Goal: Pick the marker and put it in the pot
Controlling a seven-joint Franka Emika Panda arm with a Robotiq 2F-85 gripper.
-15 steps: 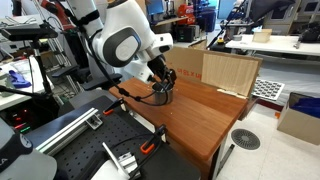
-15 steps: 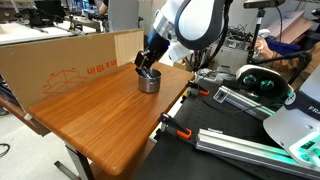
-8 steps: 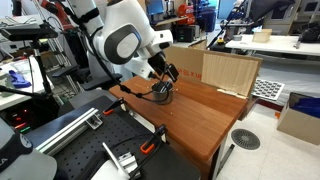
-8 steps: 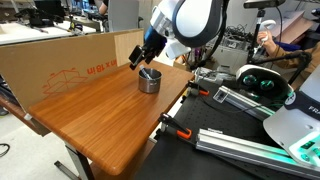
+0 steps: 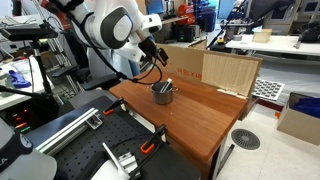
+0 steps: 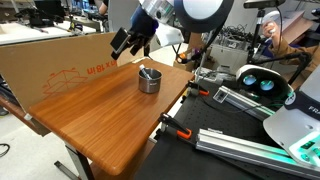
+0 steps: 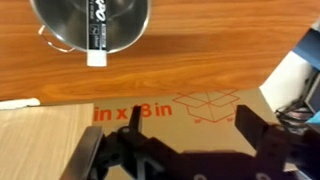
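- The marker (image 7: 97, 30), black with white lettering, stands tilted inside the pot (image 7: 58, 30). Its pale end leans over the rim on the side nearest the gripper (image 7: 175, 150).
- In the wrist view, the shiny steel pot sits ahead of the gripper and off towards one finger (image 7: 92, 160).
- The jaws are spread wide apart, with nothing between them.
- In both exterior views the gripper (image 5: 158, 60) (image 6: 128, 45) hangs in the air above the pot (image 5: 163, 95) (image 6: 149, 83), off to one side and clear of it.
- The marker (image 6: 146, 72) shows as a thin pale stick poking above the rim.
- The pot rests on a wooden table (image 5: 200, 110).
- A cardboard sheet (image 7: 200, 110) with red print stands upright beyond the gripper.
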